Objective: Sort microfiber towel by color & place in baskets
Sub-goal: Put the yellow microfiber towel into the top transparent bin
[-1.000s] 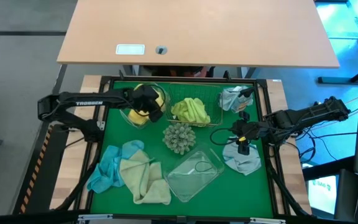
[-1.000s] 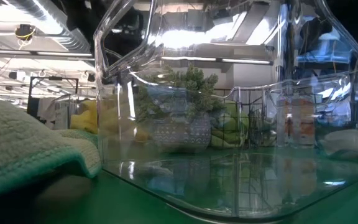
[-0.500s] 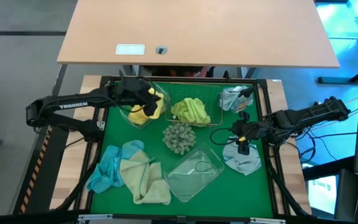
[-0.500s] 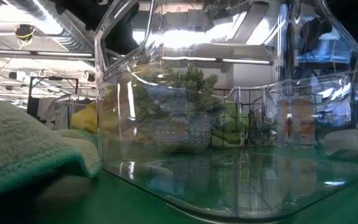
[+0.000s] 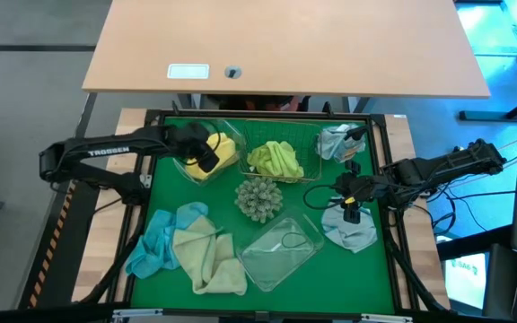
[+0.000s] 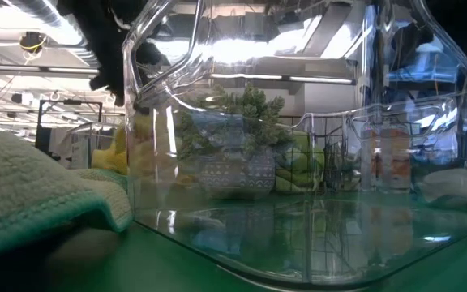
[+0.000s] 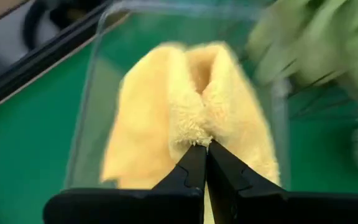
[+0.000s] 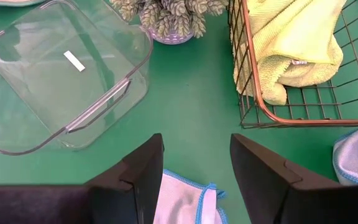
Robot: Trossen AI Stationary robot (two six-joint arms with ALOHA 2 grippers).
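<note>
My left gripper (image 5: 201, 154) (image 7: 202, 148) is over the far-left clear tub (image 5: 183, 169), shut on the yellow towel (image 5: 223, 152) (image 7: 166, 118) lying in it. My right gripper (image 5: 352, 205) (image 8: 196, 168) is open above a grey-blue towel (image 5: 350, 231) (image 8: 182, 199) near the right edge; I cannot tell if it touches it. A lime green towel (image 5: 275, 159) (image 8: 291, 43) lies in the wire basket (image 5: 310, 170). A light blue towel (image 5: 153, 242) and a pale sage towel (image 5: 206, 260) lie near-left. A second clear tub (image 5: 281, 247) (image 8: 61, 81) stands bare. My left gripper pinches a puckered fold of the yellow towel (image 7: 199, 132) between its two shut fingertips, coming from above. The rest of the towel spreads out below the fingers inside the clear tub (image 7: 92, 93).
The spiky grey-green ball (image 5: 258, 197) (image 8: 166, 15) sits mid-table between the baskets. Another pale blue towel (image 5: 334, 141) and a small bottle lie at the far right corner. In the low view the near tub (image 6: 298, 203) fills the foreground.
My left gripper swung toward the far edge over the tub, then came back toward the near-left, staying above the yellow towel, which now shows more beside it. My right arm kept still.
</note>
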